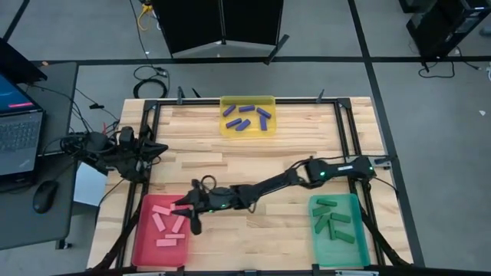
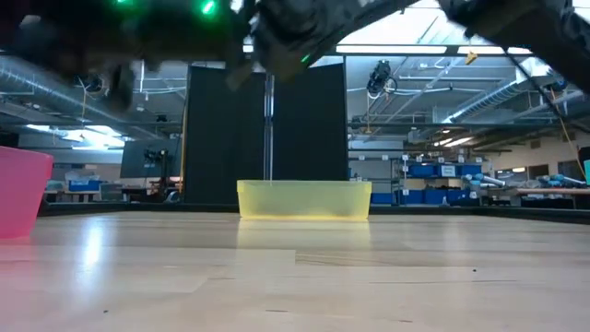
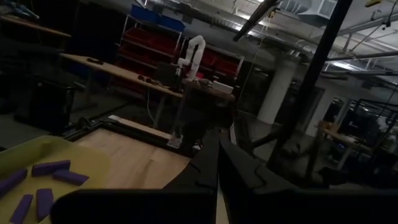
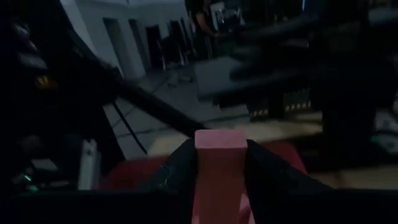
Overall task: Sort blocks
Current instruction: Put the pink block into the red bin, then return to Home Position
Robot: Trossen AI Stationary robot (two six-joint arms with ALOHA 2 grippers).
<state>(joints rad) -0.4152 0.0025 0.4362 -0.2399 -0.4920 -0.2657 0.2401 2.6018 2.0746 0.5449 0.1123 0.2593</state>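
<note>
My right arm reaches from the table's right side across to the red tray (image 1: 146, 244); its gripper (image 1: 181, 205) hangs over the tray's far right corner, shut on a pink block (image 4: 219, 152). Several pink blocks (image 1: 170, 226) lie flat in that tray. Blue blocks (image 1: 247, 118) lie in the yellow tray (image 1: 268, 100), and green blocks (image 1: 332, 221) in the green tray (image 1: 357, 247). My left gripper (image 1: 159, 148) is parked at the table's left edge, above the table, with its fingers (image 3: 239, 171) shut on nothing. My right gripper pinches the pink block between its two fingers (image 4: 185, 163), one on each long side. The block's square end (image 4: 219, 140) sticks out past the fingertips. In the high view the gripper lies roughly level, pointing toward the table's left, with the block lifted above the red tray.
Bare wooden tabletop (image 1: 253, 161) lies between the three trays. A black frame rail (image 1: 345, 123) borders the table. In the low view the yellow tray (image 2: 302, 199) stands at the far edge and the red tray's wall (image 2: 20, 192) at the left. A laptop and mouse sit off the table's left.
</note>
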